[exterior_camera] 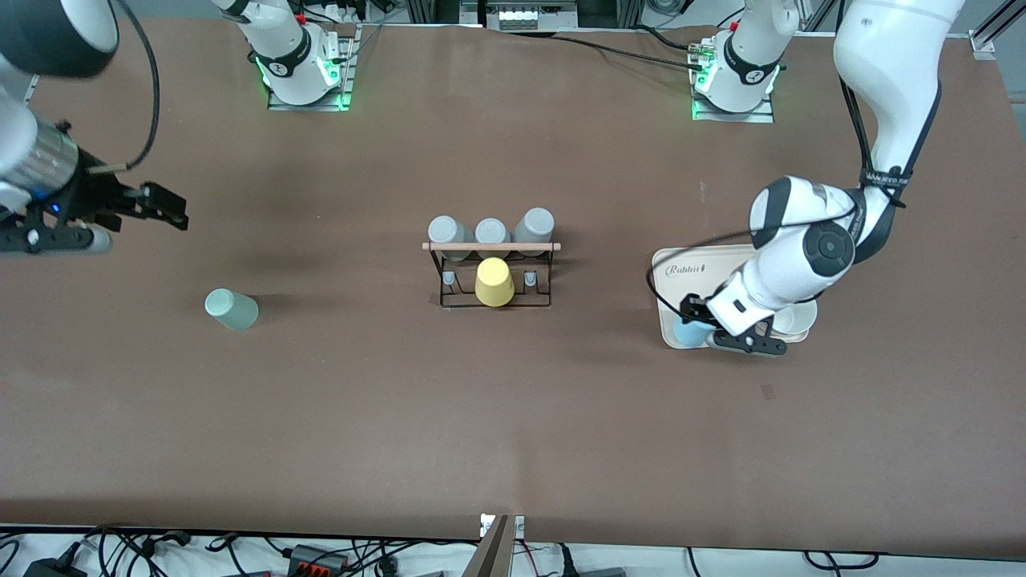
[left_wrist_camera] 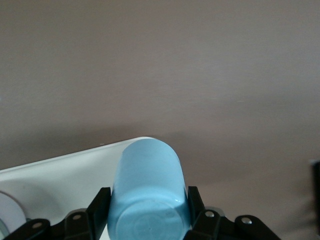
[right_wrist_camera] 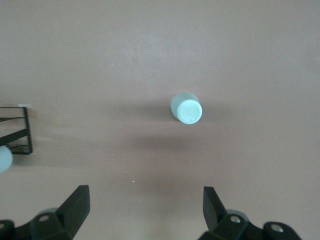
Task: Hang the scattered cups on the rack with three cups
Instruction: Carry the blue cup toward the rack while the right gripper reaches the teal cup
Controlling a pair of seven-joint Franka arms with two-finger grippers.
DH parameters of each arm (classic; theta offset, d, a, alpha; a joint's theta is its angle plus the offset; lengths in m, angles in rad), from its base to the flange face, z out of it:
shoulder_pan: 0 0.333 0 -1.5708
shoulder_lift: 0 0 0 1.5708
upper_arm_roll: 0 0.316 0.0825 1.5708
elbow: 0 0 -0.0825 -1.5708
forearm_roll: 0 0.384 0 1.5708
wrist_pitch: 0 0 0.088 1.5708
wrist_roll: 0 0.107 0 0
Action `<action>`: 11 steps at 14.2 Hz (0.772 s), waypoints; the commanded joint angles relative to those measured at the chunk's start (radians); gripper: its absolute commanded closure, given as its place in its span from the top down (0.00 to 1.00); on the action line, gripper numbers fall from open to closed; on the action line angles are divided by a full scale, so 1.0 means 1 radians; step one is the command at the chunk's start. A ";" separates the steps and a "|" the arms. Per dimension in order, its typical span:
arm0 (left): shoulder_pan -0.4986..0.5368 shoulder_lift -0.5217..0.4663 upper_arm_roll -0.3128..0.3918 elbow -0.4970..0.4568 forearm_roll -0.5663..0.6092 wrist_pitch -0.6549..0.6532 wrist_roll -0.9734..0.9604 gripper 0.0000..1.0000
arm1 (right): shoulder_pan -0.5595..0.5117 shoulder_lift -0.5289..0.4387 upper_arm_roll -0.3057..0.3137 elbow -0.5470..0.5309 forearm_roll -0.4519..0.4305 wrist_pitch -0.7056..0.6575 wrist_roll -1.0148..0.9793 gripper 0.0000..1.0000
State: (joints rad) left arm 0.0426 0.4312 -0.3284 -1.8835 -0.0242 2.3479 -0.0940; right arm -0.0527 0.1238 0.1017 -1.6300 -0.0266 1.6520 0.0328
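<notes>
Left end effector (exterior_camera: 709, 336) grips the blue cup (exterior_camera: 691, 331) on the tray (exterior_camera: 669, 276) toward the counter's left-arm edge, apparently picking it up for the rack (exterior_camera: 491, 272) mid-counter; right end effector (exterior_camera: 164, 207) waits open.

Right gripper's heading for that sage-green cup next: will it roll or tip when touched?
The sage-green cup looks to be standing upside down on the table, so it would probably slide or tip rather than roll. It looks light and smooth; the open right gripper may nudge it away.
</notes>
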 commanded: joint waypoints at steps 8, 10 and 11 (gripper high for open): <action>-0.210 0.058 -0.078 0.424 -0.010 -0.259 -0.176 0.00 | -0.059 0.295 0.006 -0.065 -0.087 0.325 -0.010 1.00; -0.223 0.105 -0.077 0.472 -0.008 -0.259 -0.178 0.00 | -0.073 0.329 0.004 -0.112 -0.116 0.415 -0.011 1.00; -0.255 0.130 -0.073 0.490 -0.003 -0.257 -0.191 0.00 | -0.079 0.341 0.004 -0.140 -0.128 0.461 -0.011 1.00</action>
State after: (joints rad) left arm -0.1707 0.4737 -0.4167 -1.4897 -0.0242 2.1162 -0.2753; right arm -0.1070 0.4598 0.0963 -1.7171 -0.1247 2.0407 0.0326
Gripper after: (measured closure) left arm 0.335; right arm 0.000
